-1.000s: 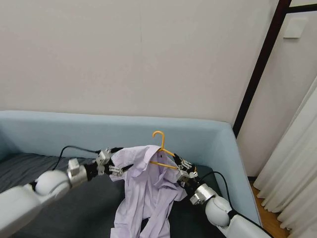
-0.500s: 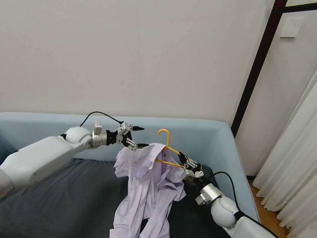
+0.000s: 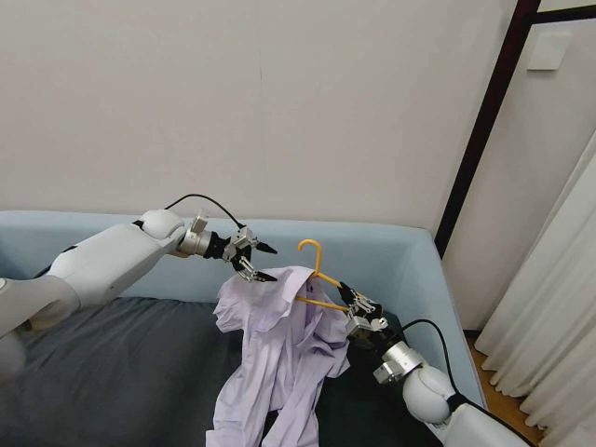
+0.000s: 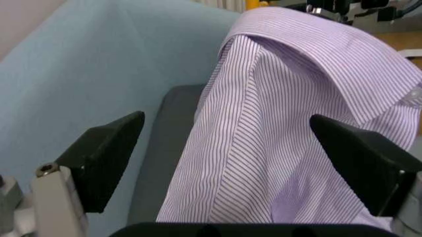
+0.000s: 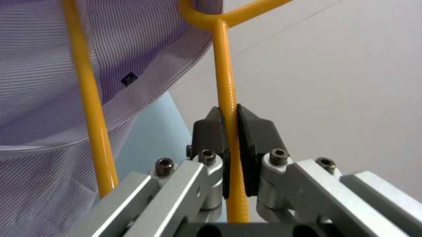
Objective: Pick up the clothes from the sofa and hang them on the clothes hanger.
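A lilac striped shirt point(image 3: 279, 358) hangs draped over a yellow hanger point(image 3: 317, 270) above the sofa. My right gripper point(image 3: 358, 312) is shut on the hanger's bar, seen close up as the hanger point(image 5: 228, 103) pinched between black pads point(image 5: 254, 138). My left gripper point(image 3: 253, 261) is open just beside the shirt's shoulder, apart from the cloth. In the left wrist view the shirt point(image 4: 290, 143) lies between and beyond the spread fingers point(image 4: 105, 158), with nothing gripped.
The sofa has a light blue backrest point(image 3: 102, 247) and a dark grey seat point(image 3: 102, 372). A plain wall stands behind it. A dark door frame point(image 3: 480, 130) and white curtains point(image 3: 559, 345) are on the right.
My left arm has moved sideways and stretched out above the sofa, its gripper still open. The right gripper lifted the hanger slightly.
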You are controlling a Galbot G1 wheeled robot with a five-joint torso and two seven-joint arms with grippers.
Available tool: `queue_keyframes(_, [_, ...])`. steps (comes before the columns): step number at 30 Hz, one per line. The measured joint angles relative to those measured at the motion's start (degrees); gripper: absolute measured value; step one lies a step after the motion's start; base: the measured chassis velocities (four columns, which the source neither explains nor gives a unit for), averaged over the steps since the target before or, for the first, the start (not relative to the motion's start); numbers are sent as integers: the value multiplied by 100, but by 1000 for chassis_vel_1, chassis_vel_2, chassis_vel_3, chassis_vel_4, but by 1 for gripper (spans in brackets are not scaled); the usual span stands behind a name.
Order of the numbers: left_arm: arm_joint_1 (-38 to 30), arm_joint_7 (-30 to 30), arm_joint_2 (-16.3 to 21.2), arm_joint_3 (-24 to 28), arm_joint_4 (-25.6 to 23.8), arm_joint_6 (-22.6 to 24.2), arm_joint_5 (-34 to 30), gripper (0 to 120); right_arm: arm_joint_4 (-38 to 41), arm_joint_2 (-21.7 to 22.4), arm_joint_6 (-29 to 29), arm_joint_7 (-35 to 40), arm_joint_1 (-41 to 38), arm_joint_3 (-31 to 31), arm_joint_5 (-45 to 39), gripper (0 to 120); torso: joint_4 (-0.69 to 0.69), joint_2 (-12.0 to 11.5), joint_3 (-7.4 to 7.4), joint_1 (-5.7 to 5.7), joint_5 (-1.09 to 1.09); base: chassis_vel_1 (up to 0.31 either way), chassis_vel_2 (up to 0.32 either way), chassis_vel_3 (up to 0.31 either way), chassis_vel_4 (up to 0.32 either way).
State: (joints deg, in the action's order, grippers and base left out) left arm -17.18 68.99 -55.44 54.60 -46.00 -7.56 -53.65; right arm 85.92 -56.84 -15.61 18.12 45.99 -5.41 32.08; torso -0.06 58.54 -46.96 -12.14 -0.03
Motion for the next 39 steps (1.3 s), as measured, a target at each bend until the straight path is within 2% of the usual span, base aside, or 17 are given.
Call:
queue_keyframes(5, [16, 84, -135, -1, 138, -5, 94, 94, 8, 19, -72, 2, -2, 2, 53, 4, -1, 0, 0, 0, 0, 0, 0, 0, 0])
queue_keyframes(13, [62, 378, -269, -1, 381, -27, 276, 64, -116, 2, -168, 179, -68, 2, 164, 4, 0, 0, 0, 0, 0, 0, 0, 0, 0])
queue_keyframes(15, [111, 416, -271, -42, 386, -24, 250, 54, -130, 3, -184, 180, -76, 2, 175, 4, 0, 0, 0, 0, 0, 0, 0, 0, 0])
queue_keyframes(16, [111, 416, -271, -42, 386, -24, 250, 54, -130, 3, -184, 180, -76, 2, 175, 4, 0, 0, 0, 0, 0, 0, 0, 0, 0])
queue_keyframes(20, [147, 453, -279, -79, 391, -27, 277, 35, -152, 5, -208, 190, -64, 13, 197, 4, 0, 0, 0, 0, 0, 0, 0, 0, 0])
queue_keyframes(21, [147, 453, -279, -79, 391, -27, 277, 35, -152, 5, -208, 190, -64, 13, 197, 4, 0, 0, 0, 0, 0, 0, 0, 0, 0])
queue_keyframes(28, [148, 465, -303, -82, 389, -46, 305, 9, -163, 6, -241, 227, -70, 42, 216, 4, 0, 1, 1, 0, 0, 0, 0, 0, 0])
queue_keyframes(39, [170, 466, -267, -83, 345, -114, 336, 8, -89, 13, -222, 234, -16, 28, 168, 4, 0, 1, 1, 0, 0, 0, 0, 0, 0])
